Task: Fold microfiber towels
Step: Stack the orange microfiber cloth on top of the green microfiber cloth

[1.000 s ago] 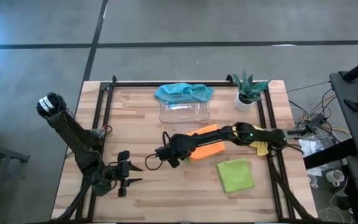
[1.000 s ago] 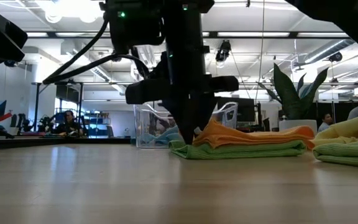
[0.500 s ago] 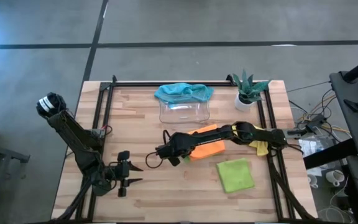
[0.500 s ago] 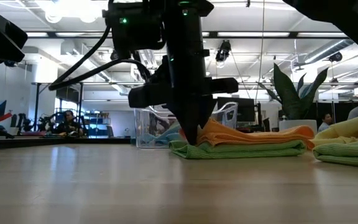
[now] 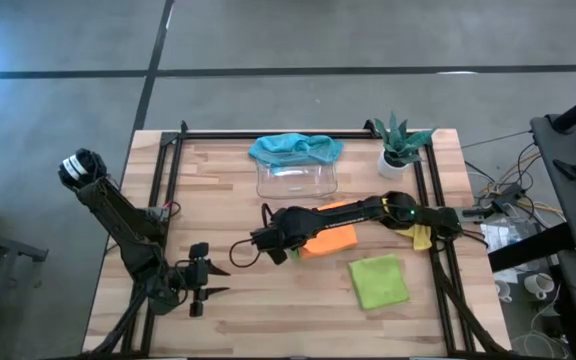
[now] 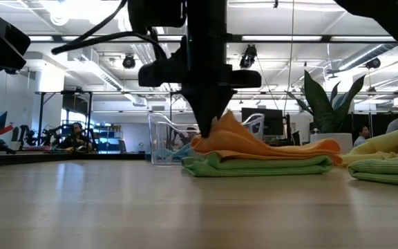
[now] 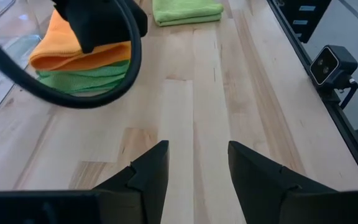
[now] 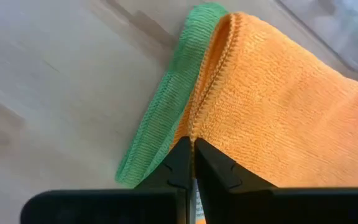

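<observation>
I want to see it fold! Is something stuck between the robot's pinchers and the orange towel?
Nothing visible is. The right gripper is shut right on the edge of the orange towel, which lies on a green towel. The left gripper waits apart.

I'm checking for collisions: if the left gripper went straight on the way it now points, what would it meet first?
Probably nothing soon: the left gripper, open, faces bare table. Farther off, the folded green towel lies about in line; the orange towel sits off to one side. Depth is unclear.
</observation>
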